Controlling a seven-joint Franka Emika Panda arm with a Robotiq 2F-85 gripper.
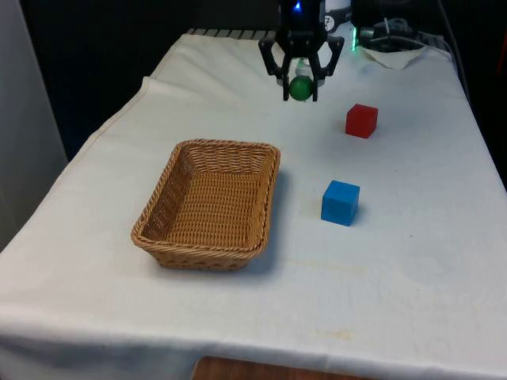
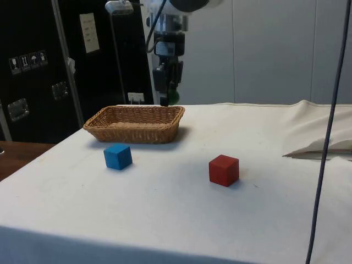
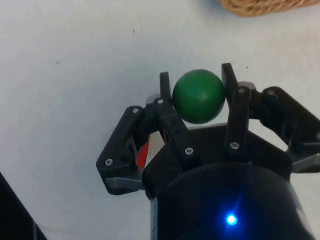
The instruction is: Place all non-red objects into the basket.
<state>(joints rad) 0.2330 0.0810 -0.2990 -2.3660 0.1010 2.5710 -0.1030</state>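
A green ball [image 1: 301, 88] is hanging in the air above the desk's [image 1: 412, 261] far end, clamped between the two fingers of the black pincer [image 1: 300, 89]. The fingers are pressing its opposite sides, closed only to its width. The ball looks smooth, hard and light, so it may slip or roll; gripping across its middle seems safest. The wicker basket [image 1: 179, 236] is sitting empty, nearer the front view's left. A blue cube [image 1: 341, 203] and a red cube [image 1: 361, 120] are resting apart on the white cloth, which is lying mostly flat.
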